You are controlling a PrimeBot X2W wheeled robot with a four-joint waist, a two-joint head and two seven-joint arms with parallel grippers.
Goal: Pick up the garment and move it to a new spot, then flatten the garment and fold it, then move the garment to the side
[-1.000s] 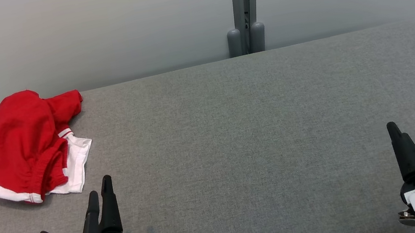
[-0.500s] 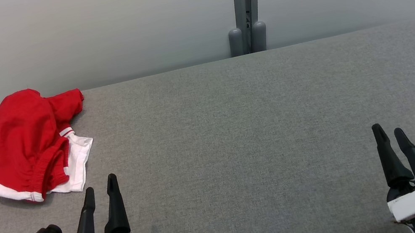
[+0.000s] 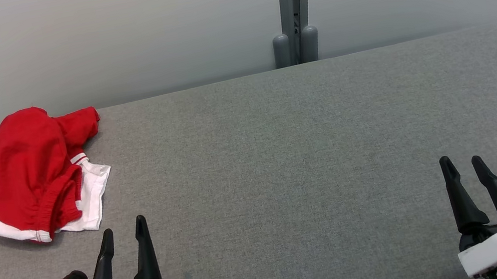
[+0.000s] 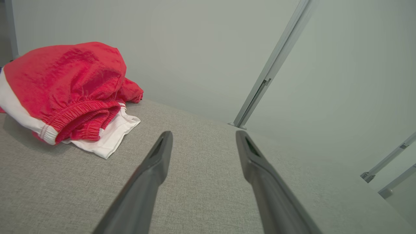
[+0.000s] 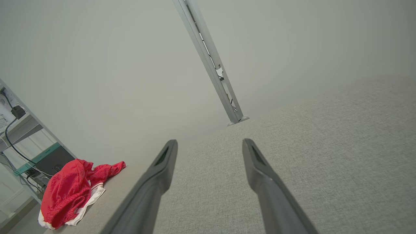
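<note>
The garment (image 3: 24, 174) is a crumpled red piece with white trim, bunched up at the far left of the grey table (image 3: 282, 154). It shows again in the left wrist view, garment (image 4: 65, 87), at upper left, and small in the right wrist view, garment (image 5: 70, 191), at lower left. My left gripper (image 3: 123, 225) hovers open near the front edge, just right of and nearer than the heap, holding nothing. My right gripper (image 3: 459, 161) stands open at the front right, far from the cloth, with nothing between its fingers.
A grey wall with a metal post (image 3: 291, 4) runs behind the table's far edge. A shelf with cables and boxes (image 5: 22, 143) stands off the table's left end. The table's left edge lies right beside the heap.
Both grippers have turned so their two fingers now show side by side and have drawn slightly back toward the front edge. The garment has not moved.
</note>
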